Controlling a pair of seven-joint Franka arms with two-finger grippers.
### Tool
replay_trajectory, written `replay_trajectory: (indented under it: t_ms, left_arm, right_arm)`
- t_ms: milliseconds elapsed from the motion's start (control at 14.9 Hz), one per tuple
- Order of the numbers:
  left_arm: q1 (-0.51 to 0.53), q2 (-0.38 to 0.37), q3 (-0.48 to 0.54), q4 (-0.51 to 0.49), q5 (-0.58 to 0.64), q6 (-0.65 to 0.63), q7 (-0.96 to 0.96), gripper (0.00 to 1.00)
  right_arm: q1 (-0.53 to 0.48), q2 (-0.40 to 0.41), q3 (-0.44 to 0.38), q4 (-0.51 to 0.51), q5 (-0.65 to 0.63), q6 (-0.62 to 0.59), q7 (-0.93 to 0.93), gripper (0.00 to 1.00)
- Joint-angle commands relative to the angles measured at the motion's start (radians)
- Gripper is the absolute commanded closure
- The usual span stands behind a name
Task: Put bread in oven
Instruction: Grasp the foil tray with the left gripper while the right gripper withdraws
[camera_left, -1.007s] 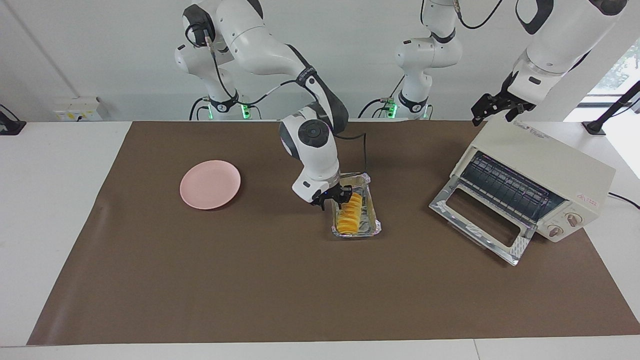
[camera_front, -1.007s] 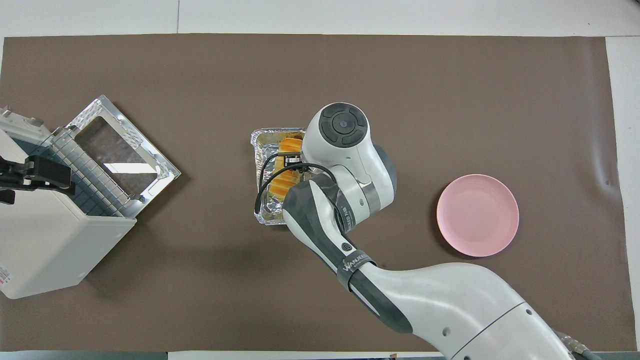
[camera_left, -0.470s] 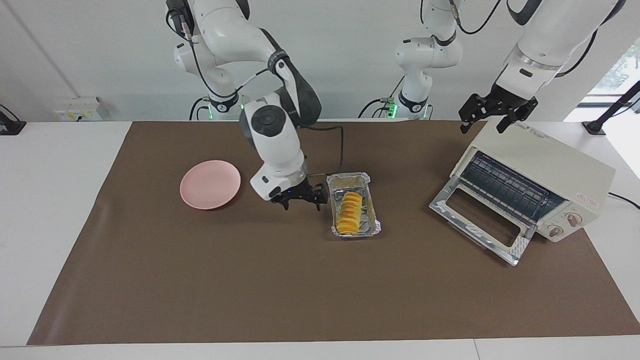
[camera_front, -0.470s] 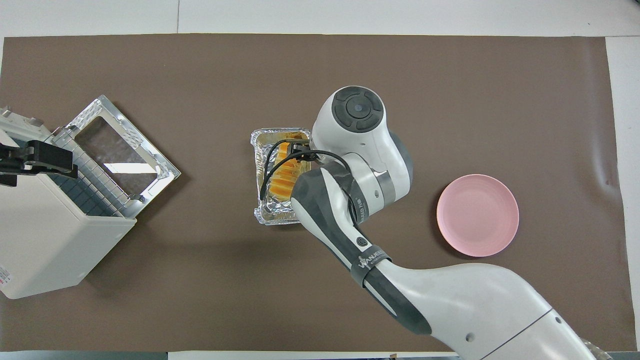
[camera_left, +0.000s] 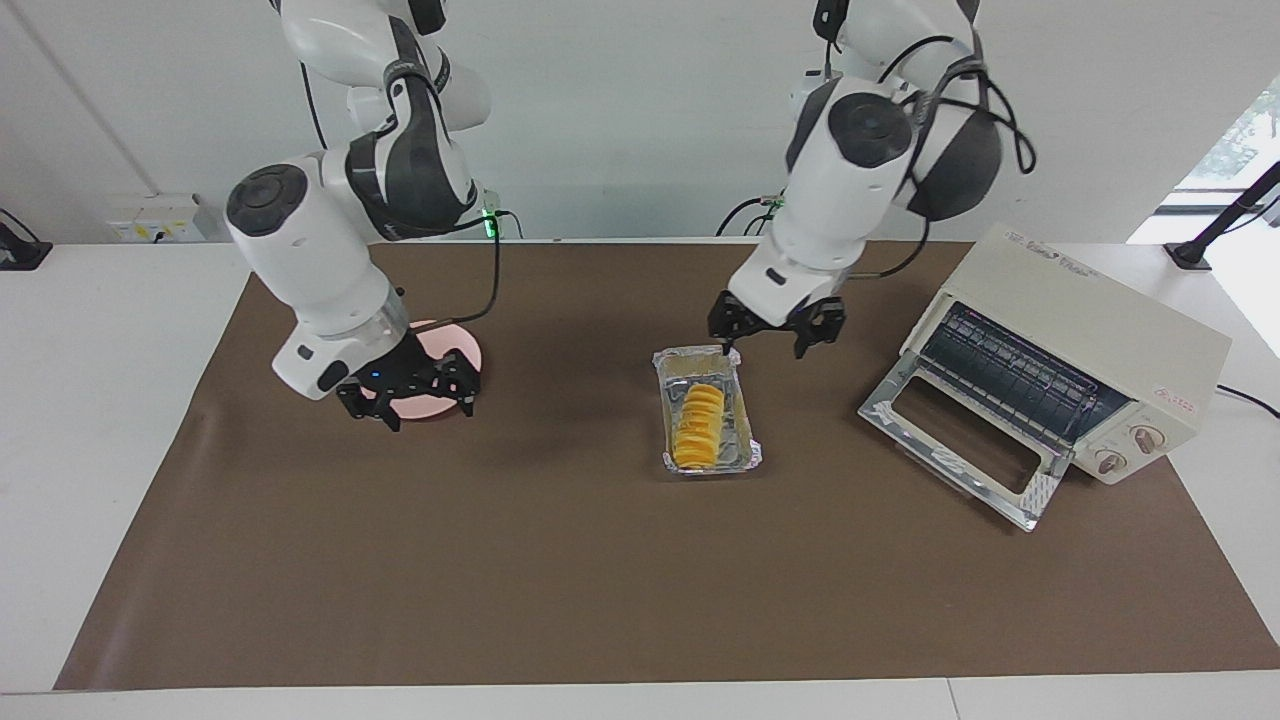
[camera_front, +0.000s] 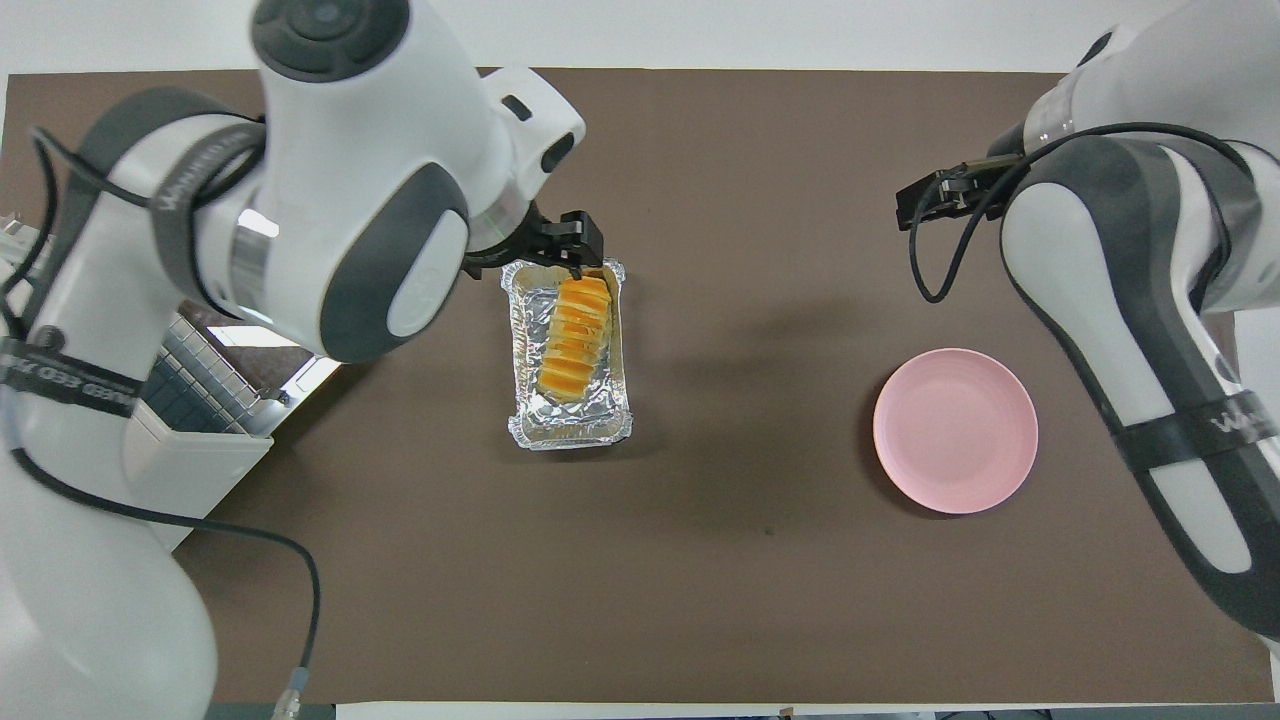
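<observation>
Left gripper (camera_left: 766, 338) has swung off the oven (camera_left: 1090, 335) and now hangs by the foil tray's (camera_left: 752, 455) end away from the robot, at about 1 o'clock from the tray in the facing view, its 2 fingers spread wide with nothing between them. Right gripper (camera_left: 412, 400), which was down at the loaf 1 second ago, has backed away with nothing in it and now hovers clear of the pink plate (camera_left: 450, 345), beyond its side away from the robot, out at 9 o'clock from the tray, fingers likewise apart. So the bread (camera_left: 698, 427) is exactly where it was: lying lengthwise in the foil tray at mid-table, untouched by either gripper. The oven stands at 3 o'clock from the tray, toward the left arm's end of the table, with its glass door (camera_left: 960, 440) dropped fully open and the wire rack showing. That swap looks like a change of roles, since the left arm is the one stationed by the oven, so the pick appears to fall to it. The job has barely begun: the loaf must still be gripped, lifted clear of the crinkled foil and carried over the lowered door onto the rack.
</observation>
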Motion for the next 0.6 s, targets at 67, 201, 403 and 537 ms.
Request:
replay_trajectory:
  t_ms: [67, 201, 403, 537]
  left_arm:
    - [-0.082, 0.072, 0.016, -0.041, 0.028, 0.134, -0.113, 0.0]
    - [-0.112, 0.129, 0.015, -0.057, 0.075, 0.186, -0.161, 0.0]
    - [-0.114, 0.122, 0.015, -0.151, 0.075, 0.225, -0.168, 0.17]
    - [-0.114, 0.116, 0.015, -0.182, 0.075, 0.225, -0.17, 0.36]
  right_arm:
    - [-0.075, -0.112, 0.014, -0.022, -0.062, -0.187, -0.106, 0.0]
    - [-0.095, -0.172, 0.014, -0.03, -0.105, -0.279, -0.124, 0.0]
    - [-0.11, -0.238, 0.014, -0.033, -0.119, -0.349, -0.114, 0.0]
    - [-0.145, -0.268, 0.015, -0.039, -0.119, -0.366, -0.117, 0.0]
